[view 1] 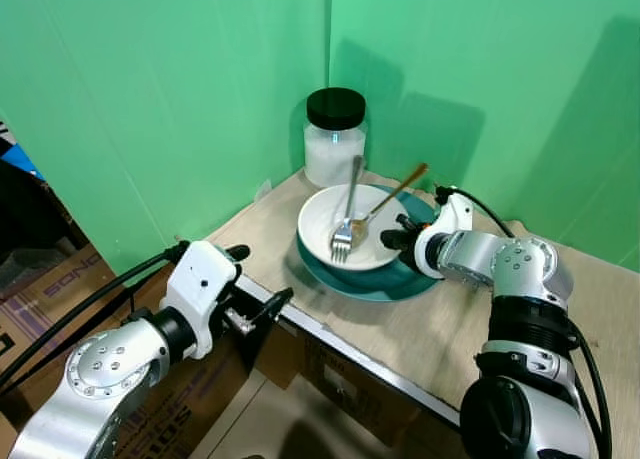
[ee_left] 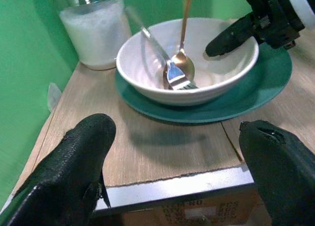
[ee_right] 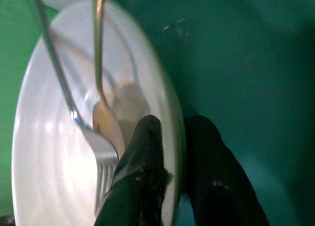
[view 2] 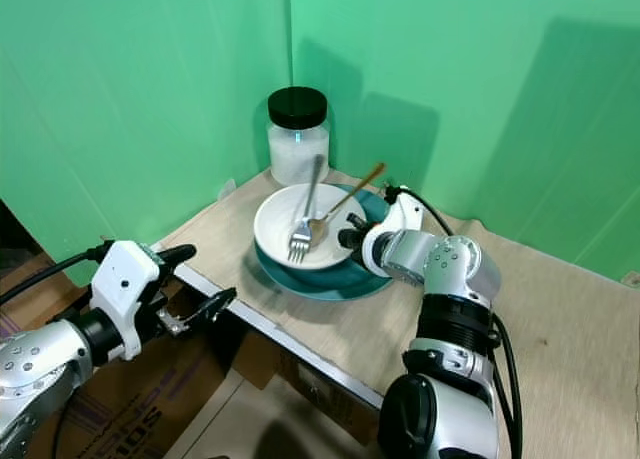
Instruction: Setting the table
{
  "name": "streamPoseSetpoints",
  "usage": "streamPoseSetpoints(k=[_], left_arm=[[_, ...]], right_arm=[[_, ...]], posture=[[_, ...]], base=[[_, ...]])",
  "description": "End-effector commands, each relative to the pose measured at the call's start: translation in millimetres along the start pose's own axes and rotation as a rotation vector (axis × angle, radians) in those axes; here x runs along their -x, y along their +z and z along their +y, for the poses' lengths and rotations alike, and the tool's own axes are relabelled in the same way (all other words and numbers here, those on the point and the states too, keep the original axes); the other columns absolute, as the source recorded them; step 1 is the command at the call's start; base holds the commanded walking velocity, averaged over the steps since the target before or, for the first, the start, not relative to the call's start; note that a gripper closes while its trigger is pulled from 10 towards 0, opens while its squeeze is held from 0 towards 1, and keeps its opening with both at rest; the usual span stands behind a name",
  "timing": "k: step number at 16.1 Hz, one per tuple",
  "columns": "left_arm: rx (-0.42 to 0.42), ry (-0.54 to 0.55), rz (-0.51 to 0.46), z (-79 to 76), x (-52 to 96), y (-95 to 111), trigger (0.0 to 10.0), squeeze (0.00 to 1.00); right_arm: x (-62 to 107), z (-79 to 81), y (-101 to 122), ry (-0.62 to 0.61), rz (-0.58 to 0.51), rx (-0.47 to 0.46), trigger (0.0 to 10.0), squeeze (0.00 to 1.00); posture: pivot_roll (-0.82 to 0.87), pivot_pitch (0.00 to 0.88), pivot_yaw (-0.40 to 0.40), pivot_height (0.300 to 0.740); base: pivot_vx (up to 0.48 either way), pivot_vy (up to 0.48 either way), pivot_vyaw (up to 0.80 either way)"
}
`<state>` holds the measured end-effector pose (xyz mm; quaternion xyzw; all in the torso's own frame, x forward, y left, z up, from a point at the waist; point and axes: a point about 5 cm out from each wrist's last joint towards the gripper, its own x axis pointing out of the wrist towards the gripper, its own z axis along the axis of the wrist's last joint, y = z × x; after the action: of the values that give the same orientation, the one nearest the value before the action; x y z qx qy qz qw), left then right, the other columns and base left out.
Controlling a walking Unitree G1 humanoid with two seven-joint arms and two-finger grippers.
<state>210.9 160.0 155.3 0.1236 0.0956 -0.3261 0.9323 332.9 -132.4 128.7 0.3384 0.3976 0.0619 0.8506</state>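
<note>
A white bowl (view 1: pixel 322 231) sits on a teal plate (view 1: pixel 388 283) near the table's back corner. Inside the bowl lean a silver fork (view 1: pixel 348 217) and a gold spoon (view 1: pixel 388 205). My right gripper (view 1: pixel 396 238) is shut on the bowl's right rim; in the right wrist view one finger (ee_right: pixel 140 162) lies inside the bowl (ee_right: pixel 59 152) and the other finger (ee_right: pixel 214 167) outside it, over the plate (ee_right: pixel 246 63). My left gripper (view 1: pixel 262 274) is open at the table's front left edge, facing the bowl (ee_left: pixel 197 83) from a short distance, holding nothing.
A glass jar (view 1: pixel 335 139) with a black lid and white contents stands behind the bowl by the green backdrop. The wooden table (view 1: pixel 262 229) has a metal front edge (view 1: pixel 345 341). Cardboard boxes (view 1: pixel 60 279) lie on the floor to the left.
</note>
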Motion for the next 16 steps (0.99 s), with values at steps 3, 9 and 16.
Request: streamPoseSetpoints(k=[3, 9, 16], left_arm=[[-0.012, -0.018, 0.007, -0.3, -2.6, -0.3, 10.0, 0.09], [-0.011, -0.03, 0.004, -2.0, -5.5, -1.4, 10.0, 0.09], [-0.017, -0.043, 0.002, -3.9, -9.0, -3.2, 10.0, 0.09]], right_arm=[[2.9, 4.0, 6.5, 0.015, -0.001, -0.007, 0.0, 0.0], [9.8, 0.7, 18.6, 0.003, -0.029, 0.004, 0.0, 0.0], [47.7, -25.2, 60.8, -0.058, -0.18, 0.075, 0.0, 0.0]], posture=[[-0.05, 0.0, 0.015, 0.74], [-0.07, 0.0, 0.017, 0.74], [-0.09, 0.0, 0.022, 0.74]], base=[[0.0, 0.0, 0.0], [0.0, 0.0, 0.0], [0.0, 0.0, 0.0]])
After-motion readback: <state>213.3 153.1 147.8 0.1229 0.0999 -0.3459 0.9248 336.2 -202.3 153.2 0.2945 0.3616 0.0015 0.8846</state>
